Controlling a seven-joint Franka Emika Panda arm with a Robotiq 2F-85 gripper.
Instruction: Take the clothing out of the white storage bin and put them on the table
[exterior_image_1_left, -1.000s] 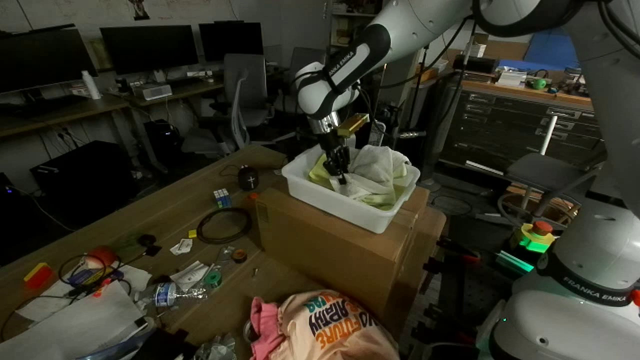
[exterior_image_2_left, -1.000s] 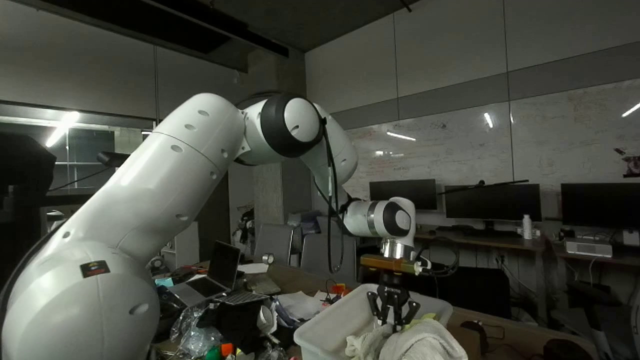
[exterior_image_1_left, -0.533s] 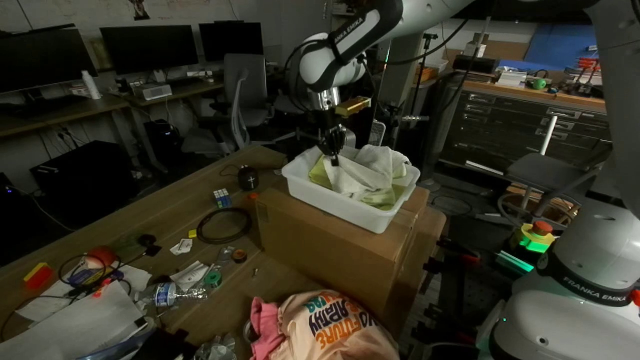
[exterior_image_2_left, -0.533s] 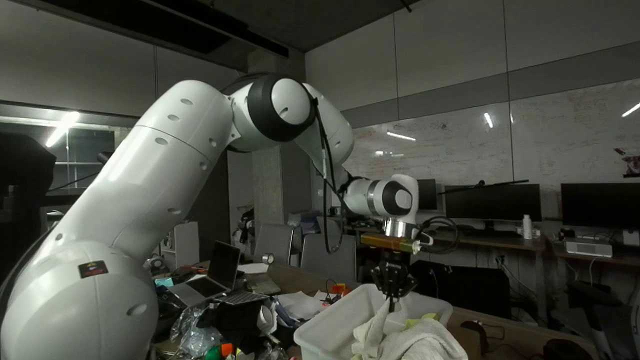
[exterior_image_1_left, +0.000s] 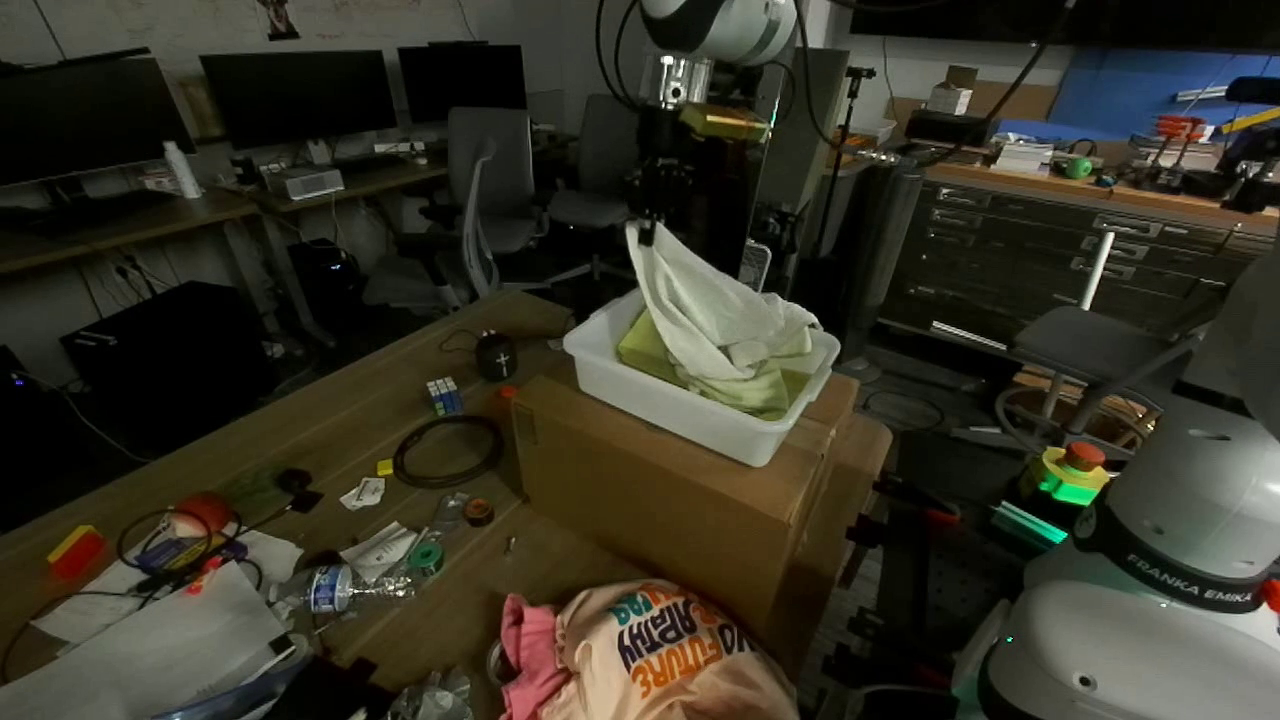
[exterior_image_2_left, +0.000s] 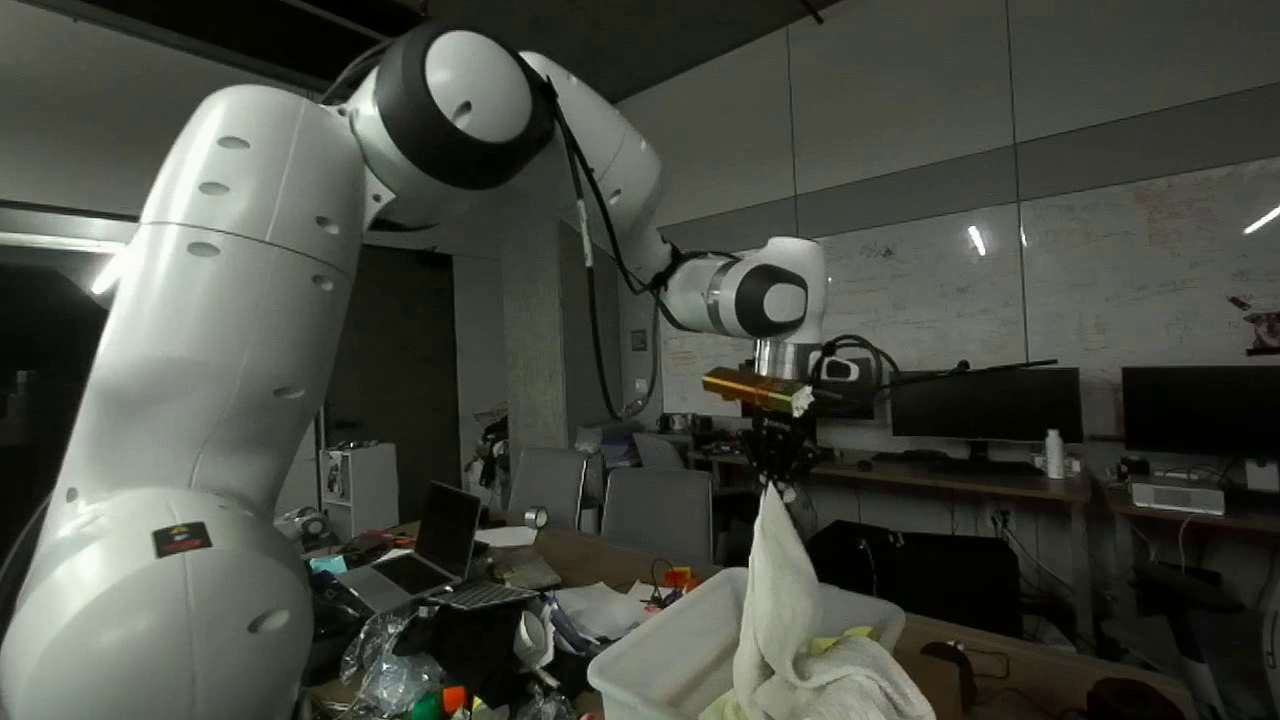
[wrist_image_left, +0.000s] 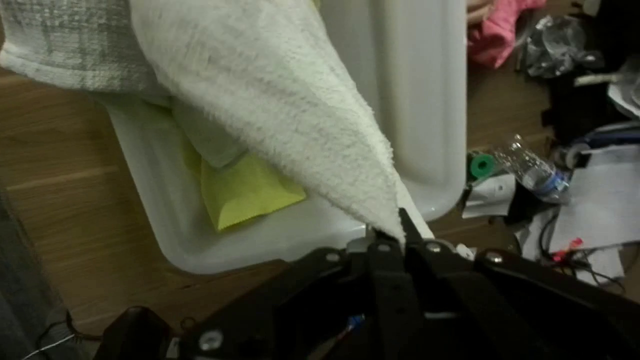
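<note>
Gripper pinching white cloth by corner, lower folds in bin

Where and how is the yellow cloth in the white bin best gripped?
Probably by its free edge, coming straight down. In the wrist view, that edge of the yellow cloth shows uncovered, while pale fabric overlaps it farther in. The white bin walls it in, so a sideways approach looks awkward. The white towel, held up by one corner, likely needs clearing first.

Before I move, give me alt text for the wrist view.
Gripper shut on the tip of a white cloth sloping over the bin, where a yellow cloth lies. Pink cloth and a bottle lie outside the bin, at frame right.
</note>
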